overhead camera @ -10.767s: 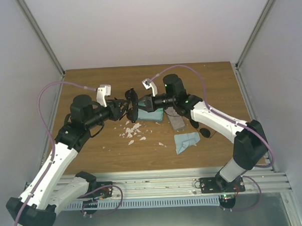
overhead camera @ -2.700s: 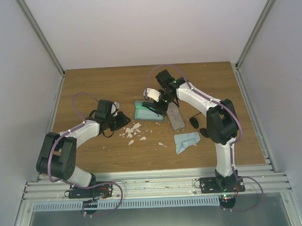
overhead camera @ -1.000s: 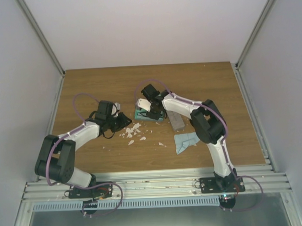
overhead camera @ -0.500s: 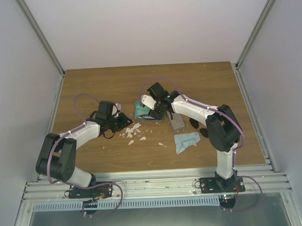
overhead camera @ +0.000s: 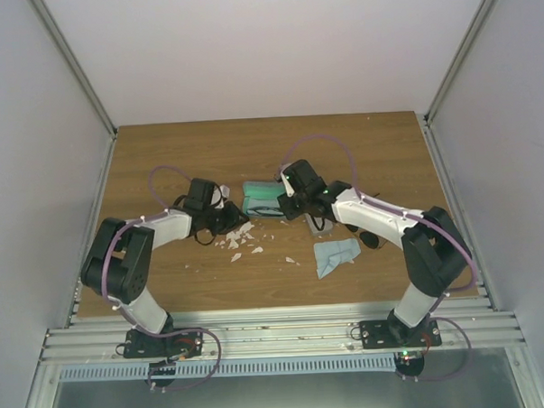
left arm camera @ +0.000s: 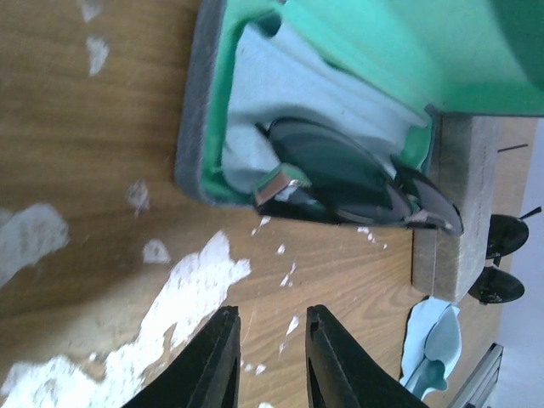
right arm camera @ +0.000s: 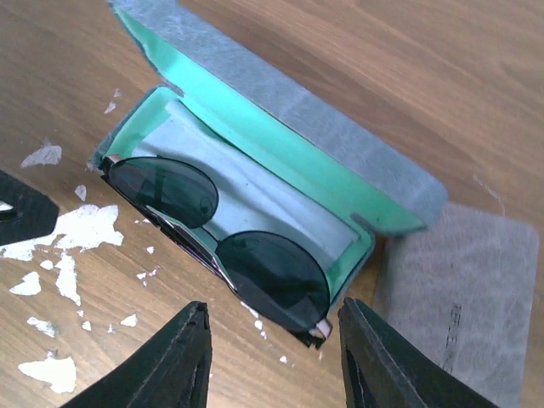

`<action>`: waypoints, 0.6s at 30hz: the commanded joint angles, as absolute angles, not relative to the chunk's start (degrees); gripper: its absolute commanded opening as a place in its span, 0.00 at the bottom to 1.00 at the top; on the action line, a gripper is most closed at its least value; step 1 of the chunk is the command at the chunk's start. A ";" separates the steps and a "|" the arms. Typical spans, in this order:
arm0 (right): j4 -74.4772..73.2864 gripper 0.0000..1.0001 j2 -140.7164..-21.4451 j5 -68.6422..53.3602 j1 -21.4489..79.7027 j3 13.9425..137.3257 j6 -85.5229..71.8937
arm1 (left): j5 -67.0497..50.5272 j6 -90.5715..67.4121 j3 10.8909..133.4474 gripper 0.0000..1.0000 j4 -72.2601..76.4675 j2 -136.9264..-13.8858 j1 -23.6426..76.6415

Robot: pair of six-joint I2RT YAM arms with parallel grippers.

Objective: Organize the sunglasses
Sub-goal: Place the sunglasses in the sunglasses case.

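Observation:
A pair of sunglasses with dark rounded lenses lies folded in the open green-lined case, on a light-blue cloth, with its near edge over the case rim. It also shows in the left wrist view and the top view. My right gripper is open and empty, just short of the sunglasses; in the top view it is at the case's right end. My left gripper is open and empty over bare wood, left of the case. The second pair lies on the table to the right.
A closed grey case lies right of the open one, partly under my right arm. A loose light-blue cloth lies nearer the front. White flecks are scattered on the wood beside my left gripper.
Earlier my right gripper held the sunglasses in the air; now they lie in the case. My right gripper has drawn back from the case to its right end. My left gripper has edged toward the case.

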State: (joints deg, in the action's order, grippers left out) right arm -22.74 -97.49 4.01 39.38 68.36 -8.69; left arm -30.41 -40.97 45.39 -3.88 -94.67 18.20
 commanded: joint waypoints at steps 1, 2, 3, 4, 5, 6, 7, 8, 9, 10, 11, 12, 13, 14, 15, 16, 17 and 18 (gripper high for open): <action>-20.86 0.41 -95.75 7.35 39.09 64.73 -22.64 | -29.32 -41.18 49.13 0.24 -1.04 -97.20 18.61; -21.25 0.40 -95.98 7.50 38.78 64.20 -23.55 | -28.80 -41.17 49.81 0.23 -1.36 -97.57 18.60; -21.39 0.39 -96.20 7.31 38.43 63.64 -24.19 | -28.13 -41.03 50.42 0.23 -1.71 -98.03 18.63; -21.24 0.38 -96.28 7.06 37.97 62.97 -24.69 | -27.48 -40.84 50.97 0.22 -2.05 -98.40 18.63; -20.68 0.37 -96.23 6.15 37.71 62.33 -24.74 | -26.79 -40.60 51.57 0.22 -2.41 -98.62 18.62; -20.22 0.36 -96.25 5.67 37.41 61.82 -24.56 | -25.96 -40.26 52.04 0.22 -2.84 -98.89 18.62; -20.05 0.36 -96.37 5.16 37.16 61.65 -24.46 | -25.34 -39.93 52.58 0.22 -3.32 -99.20 18.63; -19.91 0.36 -96.58 5.00 36.98 61.62 -24.32 | -24.76 -39.56 53.07 0.22 -3.74 -99.63 18.59; -19.85 0.36 -96.94 4.62 36.74 61.68 -24.08 | -24.78 -39.20 53.53 0.22 -4.04 -100.25 18.65; -19.67 0.35 -97.33 4.25 36.60 61.74 -23.85 | -25.19 -38.86 53.98 0.23 -4.19 -100.85 18.62; -19.44 0.34 -97.78 3.87 36.35 61.70 -23.71 | -25.81 -38.64 54.37 0.23 -4.40 -101.64 18.69; -19.21 0.32 -98.42 3.43 36.10 61.74 -23.53 | -26.58 -38.55 54.74 0.23 -4.51 -102.28 18.67; -19.09 0.31 -98.96 3.07 35.95 61.89 -23.41 | -26.87 -38.49 54.87 0.23 -4.42 -102.75 18.64; -19.01 0.29 -99.48 2.81 35.80 61.96 -23.22 | -27.15 -38.50 54.92 0.23 -4.23 -103.01 18.69; -18.84 0.27 -99.94 2.41 35.63 62.09 -23.09 | -27.49 -38.50 55.00 0.23 -4.11 -103.23 18.72; -18.77 0.26 -100.27 2.22 35.60 62.13 -23.04 | -27.70 -38.47 55.02 0.22 -4.01 -103.35 18.80; -18.61 0.25 -100.59 1.85 35.50 62.09 -22.89 | -27.80 -38.49 55.02 0.22 -3.92 -103.44 18.79; -18.36 0.25 -100.83 1.56 35.43 62.08 -22.86 | -27.89 -38.45 55.14 0.21 -3.97 -103.51 18.78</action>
State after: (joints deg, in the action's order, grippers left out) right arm -20.23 -99.02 3.01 36.05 61.82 -22.76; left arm -27.14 -39.55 54.13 -4.51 -102.78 18.33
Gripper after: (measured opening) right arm 0.254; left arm 0.220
